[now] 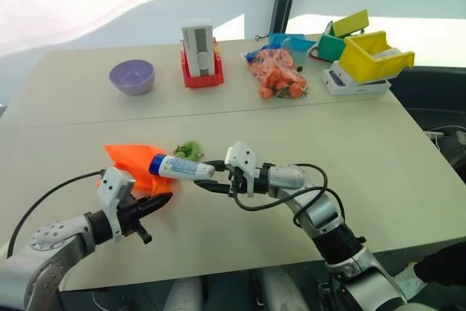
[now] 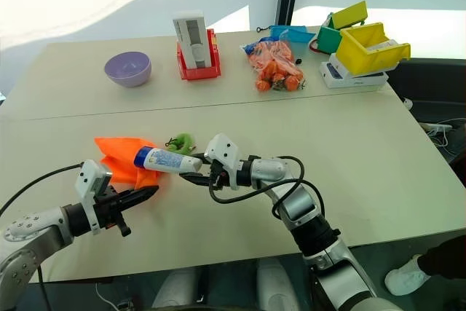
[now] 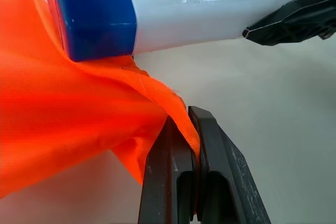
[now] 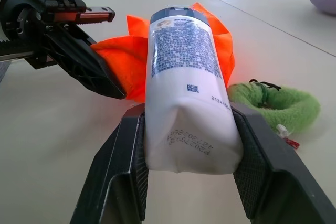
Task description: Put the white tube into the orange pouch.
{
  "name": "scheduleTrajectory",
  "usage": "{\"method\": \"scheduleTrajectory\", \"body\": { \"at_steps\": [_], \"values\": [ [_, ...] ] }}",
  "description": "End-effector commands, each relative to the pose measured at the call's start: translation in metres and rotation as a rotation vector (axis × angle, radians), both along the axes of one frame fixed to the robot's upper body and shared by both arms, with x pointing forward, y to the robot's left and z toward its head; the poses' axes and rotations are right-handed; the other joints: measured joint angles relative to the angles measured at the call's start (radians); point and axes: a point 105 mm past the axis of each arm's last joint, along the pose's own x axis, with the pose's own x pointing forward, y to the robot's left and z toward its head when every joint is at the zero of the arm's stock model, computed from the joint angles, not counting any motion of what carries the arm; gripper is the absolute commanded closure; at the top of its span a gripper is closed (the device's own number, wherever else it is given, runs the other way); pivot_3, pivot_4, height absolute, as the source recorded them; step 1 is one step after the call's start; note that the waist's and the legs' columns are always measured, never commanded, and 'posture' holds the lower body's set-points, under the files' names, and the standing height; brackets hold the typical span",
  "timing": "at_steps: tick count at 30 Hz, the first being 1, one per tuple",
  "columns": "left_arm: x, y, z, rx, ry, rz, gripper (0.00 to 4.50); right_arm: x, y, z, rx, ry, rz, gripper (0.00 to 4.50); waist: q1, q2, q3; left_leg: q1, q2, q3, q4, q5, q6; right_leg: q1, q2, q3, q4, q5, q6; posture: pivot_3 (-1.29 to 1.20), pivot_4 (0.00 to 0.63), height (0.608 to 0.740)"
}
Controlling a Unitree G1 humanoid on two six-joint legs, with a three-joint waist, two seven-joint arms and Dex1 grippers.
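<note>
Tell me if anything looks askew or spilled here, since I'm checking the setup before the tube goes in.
Nothing is spilled or damaged. The orange pouch lies crumpled, one edge pinched in the left tool. The right tool grips the white tube by its flat end, blue cap toward the pouch. No open mouth is visible yet.

We saw the white tube (image 1: 182, 167) lying level, blue cap at the crumpled orange pouch (image 1: 131, 162) near the table's (image 1: 378, 165) front-left edge.
</note>
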Motion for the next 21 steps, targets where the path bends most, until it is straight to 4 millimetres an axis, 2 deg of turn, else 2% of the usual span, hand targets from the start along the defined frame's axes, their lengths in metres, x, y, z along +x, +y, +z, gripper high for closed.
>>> {"method": "scheduleTrajectory", "body": {
  "at_steps": [1,6,8,12,21],
  "values": [
    [-0.003,-0.004,0.011,-0.008,-0.041,-0.020,4.50,0.001,-0.010,0.017,0.035,-0.047,-0.008,2.68,0.000,0.000,0.000,0.000,0.000,0.000,0.000,0.000,0.000,0.000,0.000,0.000,0.000,0.000,0.000,0.00,0.150,0.740],
    [0.000,0.004,0.018,-0.058,-0.073,0.051,4.50,-0.004,-0.042,0.006,-0.036,-0.023,-0.025,2.68,0.005,0.000,0.000,-0.001,-0.001,0.000,0.000,0.000,0.000,0.000,-0.001,0.000,-0.001,0.000,0.000,0.00,0.150,0.740],
    [0.001,0.006,0.020,-0.065,-0.085,0.071,4.50,-0.007,-0.046,0.003,-0.045,-0.009,-0.025,2.68,0.004,0.000,0.000,-0.001,-0.001,0.000,0.000,0.000,0.000,0.000,-0.001,0.000,-0.001,0.000,0.000,0.00,0.150,0.740],
    [0.004,0.005,0.023,-0.079,-0.103,0.081,4.50,-0.013,-0.041,0.000,-0.038,0.003,-0.011,2.68,-0.003,0.000,0.000,0.001,0.000,0.001,0.000,0.000,0.000,0.000,0.001,0.001,-0.001,0.000,0.000,0.00,0.150,0.740],
    [0.003,-0.004,0.023,-0.080,-0.096,0.049,4.50,-0.011,-0.017,0.003,-0.004,0.002,0.020,2.68,0.000,0.000,0.000,0.001,0.000,0.001,0.001,0.000,0.000,0.001,0.001,0.001,0.000,0.000,0.000,0.00,0.150,0.740]
  ]
}}
